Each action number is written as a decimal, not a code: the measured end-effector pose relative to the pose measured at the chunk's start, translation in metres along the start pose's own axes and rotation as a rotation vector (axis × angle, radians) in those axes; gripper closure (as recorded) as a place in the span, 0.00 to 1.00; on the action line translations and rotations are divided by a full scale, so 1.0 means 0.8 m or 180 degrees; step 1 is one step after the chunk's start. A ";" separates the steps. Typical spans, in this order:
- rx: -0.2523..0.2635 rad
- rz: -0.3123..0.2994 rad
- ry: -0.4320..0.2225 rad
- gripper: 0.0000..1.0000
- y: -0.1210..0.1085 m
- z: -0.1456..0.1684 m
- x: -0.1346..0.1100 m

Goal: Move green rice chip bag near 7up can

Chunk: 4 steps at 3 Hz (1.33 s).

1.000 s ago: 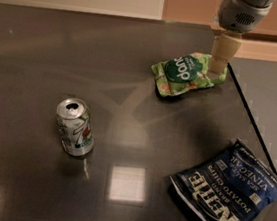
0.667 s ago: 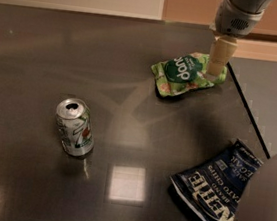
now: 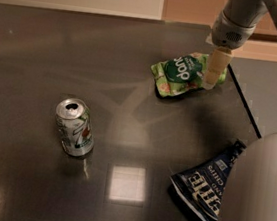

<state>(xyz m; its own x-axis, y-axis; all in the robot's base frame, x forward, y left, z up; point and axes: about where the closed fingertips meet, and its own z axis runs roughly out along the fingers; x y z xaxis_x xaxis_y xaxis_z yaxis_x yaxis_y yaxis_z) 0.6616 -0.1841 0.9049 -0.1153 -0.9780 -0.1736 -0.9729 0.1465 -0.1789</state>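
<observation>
Jaws at the right end of the green rice chip bag [image 3: 182, 75]; not gripping it.

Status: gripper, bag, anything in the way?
Gripper at right end of green rice chip bag. 7up can upright, front left, apart. Dark-blue chip bag front right, off path.

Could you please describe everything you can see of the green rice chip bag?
The green rice chip bag is a small light-green pouch, glossy and crinkled like foil or plastic, with a dark-green round logo in white letters and reddish-orange pictures. It lies flat on the dark table, near its far right edge. The gripper is at its right end, overlapping it there; it is not holding the bag. The 7up can stands apart to the lower left.
</observation>
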 end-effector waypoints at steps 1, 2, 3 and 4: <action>-0.0090 0.0014 -0.0015 0.00 0.000 0.016 0.001; -0.0119 0.0035 -0.0035 0.00 -0.004 0.026 -0.002; -0.0122 0.0079 -0.0029 0.00 -0.015 0.034 -0.003; -0.0124 0.0118 0.0006 0.00 -0.027 0.043 -0.004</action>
<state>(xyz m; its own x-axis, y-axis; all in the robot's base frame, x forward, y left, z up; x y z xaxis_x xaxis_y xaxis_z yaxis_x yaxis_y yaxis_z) 0.6900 -0.1789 0.8757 -0.1517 -0.9723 -0.1777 -0.9750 0.1767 -0.1345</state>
